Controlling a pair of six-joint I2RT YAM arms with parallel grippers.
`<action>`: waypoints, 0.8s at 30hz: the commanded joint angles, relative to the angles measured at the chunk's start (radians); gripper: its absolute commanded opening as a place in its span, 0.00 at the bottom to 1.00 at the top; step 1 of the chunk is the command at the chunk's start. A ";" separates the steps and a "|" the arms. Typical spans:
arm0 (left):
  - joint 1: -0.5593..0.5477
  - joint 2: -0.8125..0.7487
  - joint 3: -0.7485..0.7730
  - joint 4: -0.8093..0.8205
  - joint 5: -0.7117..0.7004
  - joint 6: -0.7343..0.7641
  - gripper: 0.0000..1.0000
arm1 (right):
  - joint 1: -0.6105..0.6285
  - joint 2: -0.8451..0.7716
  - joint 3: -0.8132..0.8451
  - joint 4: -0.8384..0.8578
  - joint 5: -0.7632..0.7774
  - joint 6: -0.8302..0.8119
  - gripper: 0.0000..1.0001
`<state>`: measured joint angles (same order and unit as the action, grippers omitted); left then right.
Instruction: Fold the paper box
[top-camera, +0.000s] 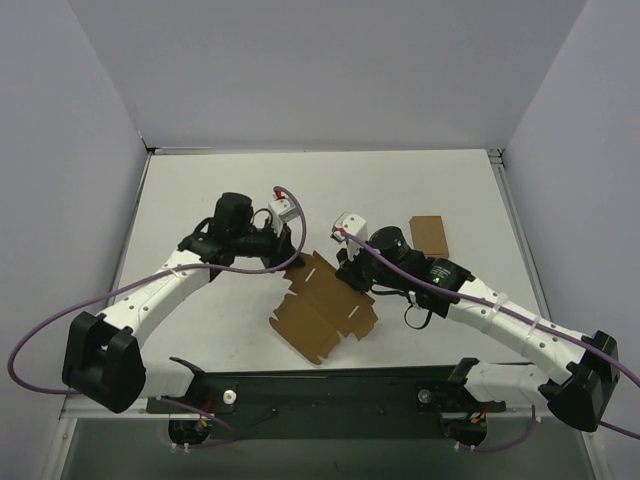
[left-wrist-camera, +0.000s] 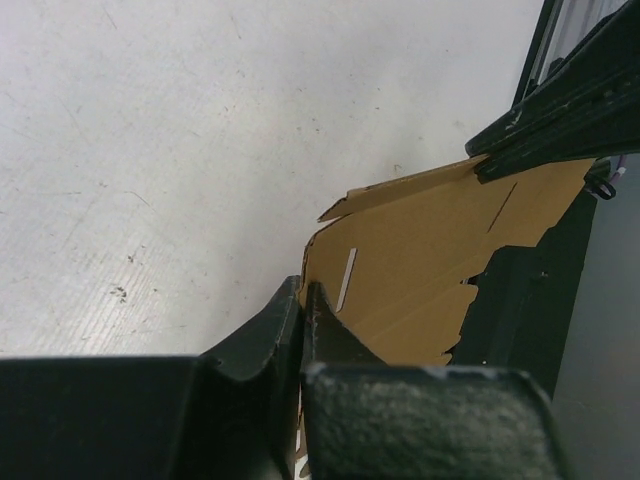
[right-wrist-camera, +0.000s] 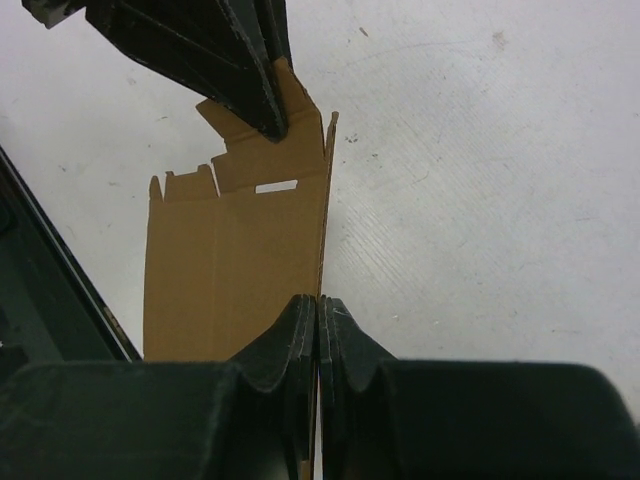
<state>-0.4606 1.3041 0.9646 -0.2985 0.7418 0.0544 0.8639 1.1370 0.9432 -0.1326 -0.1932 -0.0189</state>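
Left fingers (left-wrist-camera: 262, 338), right fingers (right-wrist-camera: 288, 338) pinch paper box (top-camera: 320, 312) (unfolded).

White table surface (top-camera: 400, 190), small plain brown cardboard rectangle (top-camera: 429, 236) lying flat toward the right side, grey walls (top-camera: 320, 70) behind.

Both grippers held the flattened brown paper box (top-camera: 320, 312) above the white table near its front centre; a smaller plain cardboard rectangle (top-camera: 428, 236) lay flat, well apart, right.
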 joint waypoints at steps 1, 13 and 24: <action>0.005 0.038 0.078 -0.007 -0.024 -0.039 0.31 | 0.021 -0.016 -0.006 0.021 0.075 -0.010 0.00; 0.010 -0.115 0.025 0.076 -0.027 0.012 0.79 | -0.057 0.021 0.005 -0.007 -0.115 0.051 0.00; 0.008 -0.054 0.059 0.139 0.113 -0.005 0.82 | -0.147 0.018 0.016 -0.004 -0.373 0.091 0.00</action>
<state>-0.4557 1.2102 0.9775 -0.1970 0.7914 0.0414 0.7258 1.1599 0.9371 -0.1448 -0.4461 0.0563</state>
